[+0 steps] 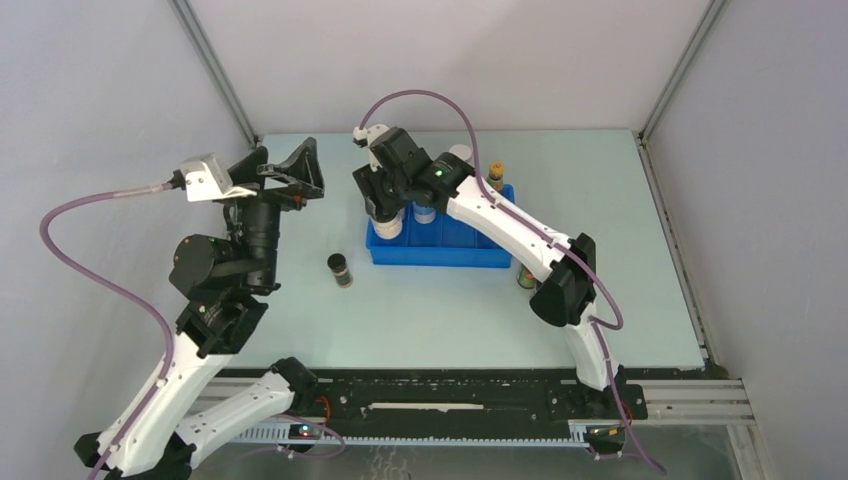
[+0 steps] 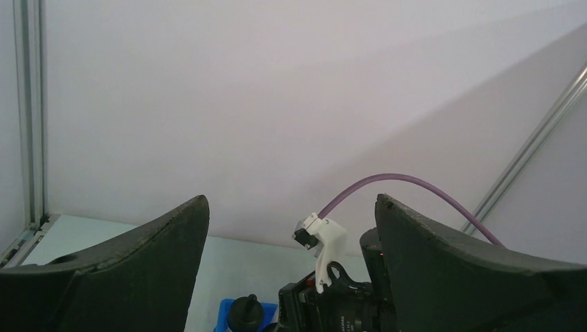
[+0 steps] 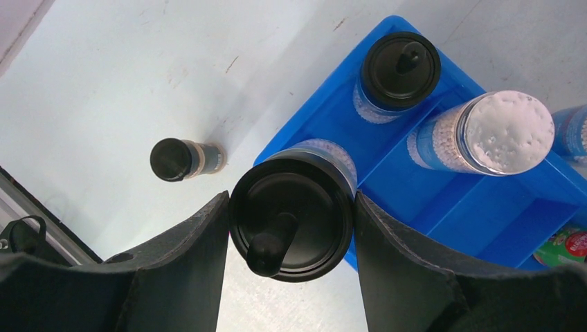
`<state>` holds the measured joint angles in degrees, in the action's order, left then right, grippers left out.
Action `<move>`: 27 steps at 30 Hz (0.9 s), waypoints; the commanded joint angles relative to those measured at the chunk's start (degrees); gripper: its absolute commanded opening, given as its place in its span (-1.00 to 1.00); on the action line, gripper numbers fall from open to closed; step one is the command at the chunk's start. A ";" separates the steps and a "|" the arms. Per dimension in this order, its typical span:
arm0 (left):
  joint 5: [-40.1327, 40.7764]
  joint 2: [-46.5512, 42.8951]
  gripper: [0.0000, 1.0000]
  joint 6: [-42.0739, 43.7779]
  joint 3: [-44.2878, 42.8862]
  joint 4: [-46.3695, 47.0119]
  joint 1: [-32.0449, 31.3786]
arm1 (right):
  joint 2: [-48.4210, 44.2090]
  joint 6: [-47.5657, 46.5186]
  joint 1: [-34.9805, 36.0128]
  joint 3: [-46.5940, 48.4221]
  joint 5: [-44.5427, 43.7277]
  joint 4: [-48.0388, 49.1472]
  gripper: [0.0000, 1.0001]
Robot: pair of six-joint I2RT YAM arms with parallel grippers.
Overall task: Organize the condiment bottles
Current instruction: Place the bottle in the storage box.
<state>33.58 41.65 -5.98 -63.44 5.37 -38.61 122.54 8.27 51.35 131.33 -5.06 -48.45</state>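
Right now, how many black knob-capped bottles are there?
2: first bottle in the right end effector at the blue tray corner; second bottle standing inside it. Others may be hidden.

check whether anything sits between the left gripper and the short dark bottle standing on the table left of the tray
Nothing visible does. The left gripper hangs open and empty in the air, and the short dark bottle stands alone on the table, the blue tray apart to its right.
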 commanded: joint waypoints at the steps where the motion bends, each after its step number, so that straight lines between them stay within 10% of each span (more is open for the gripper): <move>1: -1.15 0.68 0.87 0.92 -1.56 3.85 -0.81 | 0.76 0.17 -1.13 3.32 1.95 3.37 -1.00; 27: -2.00 1.86 0.86 1.39 0.77 7.51 -1.77 | 6.42 -0.19 -2.78 3.67 4.47 6.06 -1.00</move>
<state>32.32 43.24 -5.96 -63.33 10.87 -40.01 128.66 8.21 48.82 131.72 -0.99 -46.81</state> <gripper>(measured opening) 0.932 0.672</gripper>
